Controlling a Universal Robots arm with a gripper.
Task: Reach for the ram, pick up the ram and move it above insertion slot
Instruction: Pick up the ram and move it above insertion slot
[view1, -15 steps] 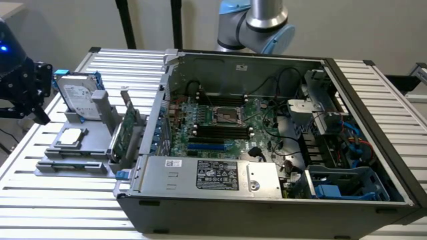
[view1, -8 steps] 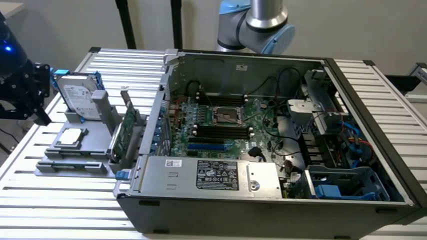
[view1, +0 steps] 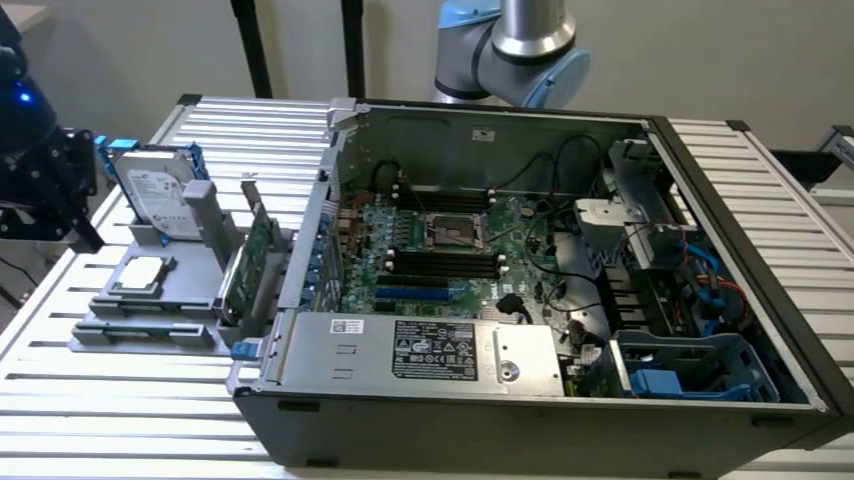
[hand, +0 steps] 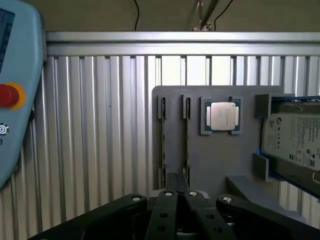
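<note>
My gripper (hand: 179, 202) hangs high over a grey parts holder (hand: 220, 165) on the slatted table, its black fingers (hand: 166, 207) shut together with nothing between them. Two narrow slots (hand: 163, 140) cross the holder just beyond the fingertips. Each shows a thin dark line, and I cannot tell whether a ram stick stands edge-on there. In the exterior view the holder (view1: 147, 335) lies at the left of the open computer case (view1: 534, 400). The black memory slots (view1: 441, 262) lie on the motherboard above and below the processor socket (view1: 447, 230).
On the holder sit a silver processor (hand: 221, 116) and a tilted silver hard drive (view1: 154, 195). A green expansion card (view1: 251, 265) stands between holder and case wall. A light-blue pendant (hand: 15, 85) lies beside the table. Cables and drive cages (view1: 681, 290) crowd the case's right side.
</note>
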